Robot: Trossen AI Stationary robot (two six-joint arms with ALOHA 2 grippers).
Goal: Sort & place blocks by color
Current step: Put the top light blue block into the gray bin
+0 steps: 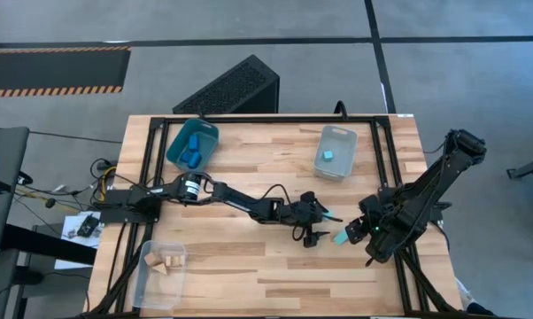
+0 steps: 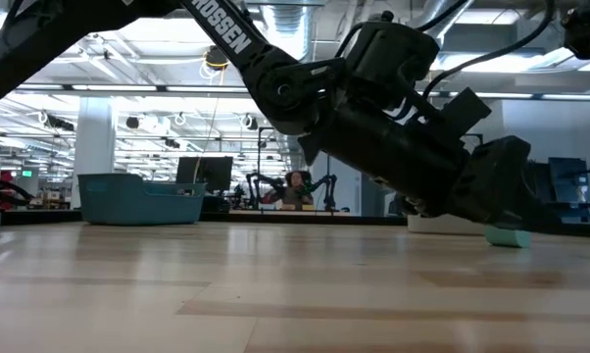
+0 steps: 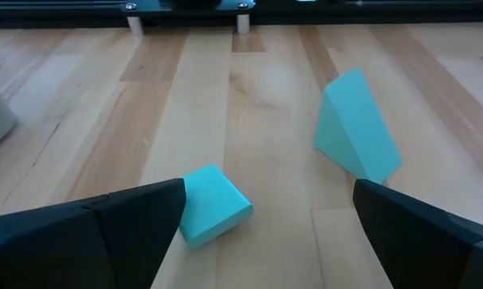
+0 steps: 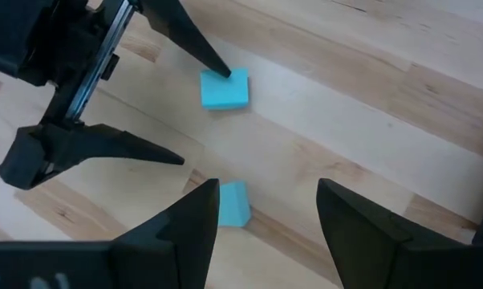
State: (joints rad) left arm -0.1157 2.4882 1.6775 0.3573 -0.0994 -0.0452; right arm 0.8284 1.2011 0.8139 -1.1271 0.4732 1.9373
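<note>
High view: left gripper (image 1: 320,226) at mid-counter (image 1: 249,266), fingers spread wide, gripping nothing; right gripper (image 1: 355,232) just beside it, a cyan block (image 1: 339,237) at its tip; second cyan block partly showing by the left gripper's fingers; teal bin (image 1: 192,144) holds darker blue blocks (image 1: 193,152), clear bin (image 1: 336,151) one cyan piece, near-left clear bin (image 1: 160,275) tan blocks (image 1: 162,262)
Low view: an arm crosses the upper part of the frame; one cyan block and only an edge of the other show at right, on the counter
Left wrist view: flat cyan block (image 3: 210,204) touching one finger; cyan wedge (image 3: 355,128) upright, apart from the other finger, thin edge pointing up
Right wrist view: right fingers wide apart, empty; one cyan block partly hidden behind a finger, the other at a left fingertip
</note>
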